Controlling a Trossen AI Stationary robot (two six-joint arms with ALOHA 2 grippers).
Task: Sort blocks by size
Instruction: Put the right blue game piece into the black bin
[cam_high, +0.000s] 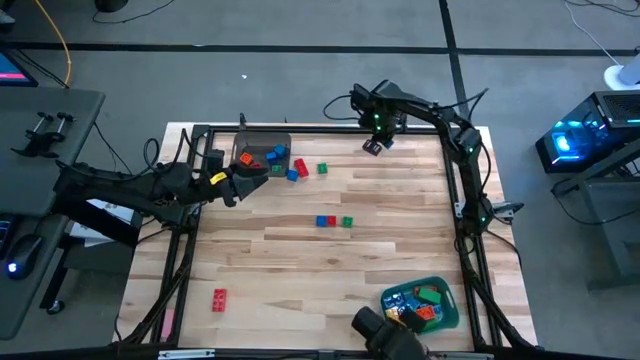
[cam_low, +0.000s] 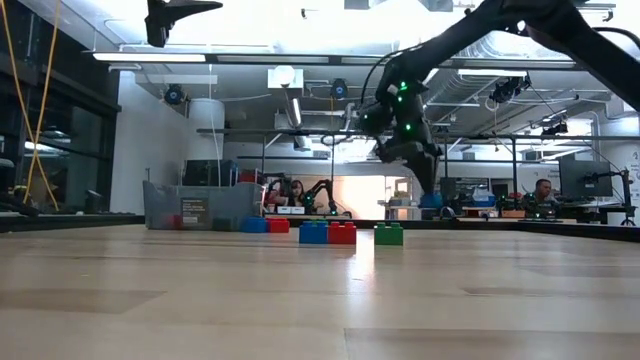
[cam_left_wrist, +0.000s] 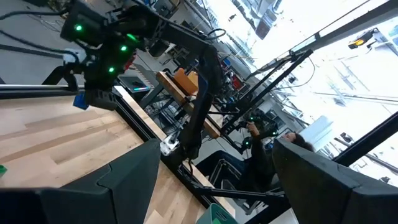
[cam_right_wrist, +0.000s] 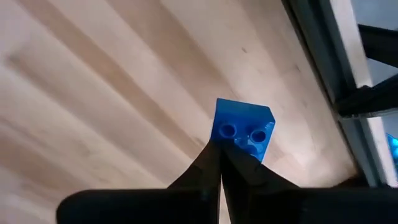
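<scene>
The right claw (cam_right_wrist: 219, 163) is pinched shut on a small blue studded plastic block (cam_right_wrist: 243, 129), lifting it off the wooden worktop (cam_right_wrist: 93, 93) below, probably to sort it, while the left claw (cam_high: 232, 186) waits wide open.

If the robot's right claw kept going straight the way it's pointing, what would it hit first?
Probably the bare wooden table. The right end effector points down at it, shut on a blue block, which would likely touch first; depth is unclear.

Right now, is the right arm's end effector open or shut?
Shut. In the right wrist view, the right end effector has its fingers pressed together beside a blue block.
</scene>
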